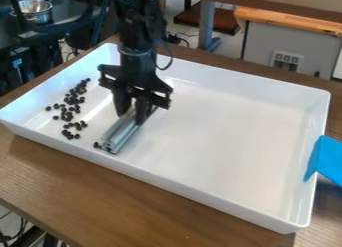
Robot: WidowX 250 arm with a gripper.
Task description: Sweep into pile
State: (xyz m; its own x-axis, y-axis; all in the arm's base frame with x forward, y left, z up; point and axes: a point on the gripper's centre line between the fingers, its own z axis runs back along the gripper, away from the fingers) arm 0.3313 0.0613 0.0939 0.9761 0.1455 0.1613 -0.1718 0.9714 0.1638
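Brown wood-grained table (120,191) lies nearest, its near edge running at a slant across the lower left of the view. On it sits a large white rectangular tray (153,177) with raised walls, and inside are the small, dark, roundish pieces (69,99) to be swept. They are strewn in a loose, uneven band on the tray's left part, some touching and some apart, with the band running from near the far wall toward the near one. One or two more lie right beside the near end of a silvery, grooved metal bar (120,133).

That bar lies at a slant, low over the tray floor, its near end close to the near wall and its far end under the black two-finger hand (131,116). The hand points down, its fingers closed on the bar. Above it, the black robot arm (137,26) comes in from the top edge, a thin dark cable looping off one side.

At the tray's right wall, a blue, flat-sided thing (328,161) overlaps the rim. Past the table, a shiny metal bowl (35,11) stands at the upper left; at the upper right, an orange-brown wooden top (287,20) sits above a grey panel (264,46).
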